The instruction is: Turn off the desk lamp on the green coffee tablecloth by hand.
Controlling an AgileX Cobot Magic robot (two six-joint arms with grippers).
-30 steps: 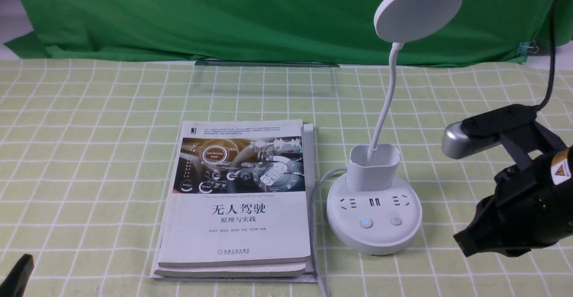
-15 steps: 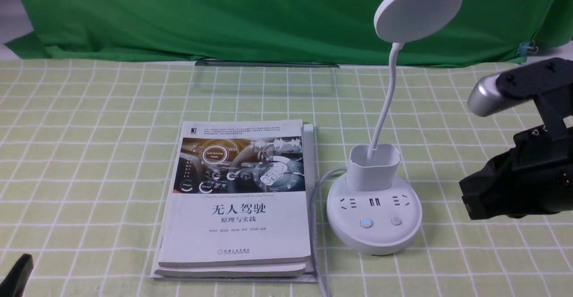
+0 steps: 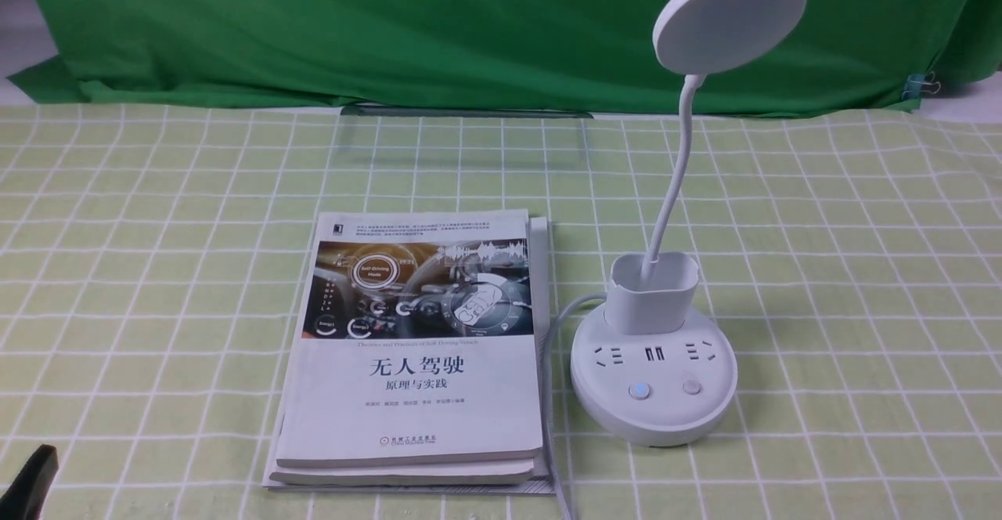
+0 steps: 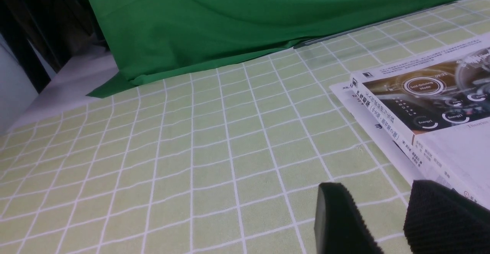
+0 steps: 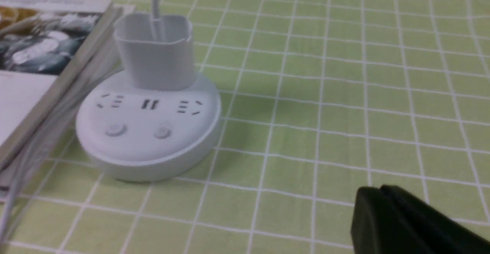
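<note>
White desk lamp sits on the green coffee tablecloth, ahead of the right gripper and well apart from it. Right gripper jaws pressed together, pinching nothing. Left gripper jaws spread, empty, books just ahead of it, lamp beyond them. One base button glows blue.

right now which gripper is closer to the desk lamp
Right. The right gripper is near the desk lamp, off its right side, not touching; the left gripper lies on the near side of the book, far left.
</note>
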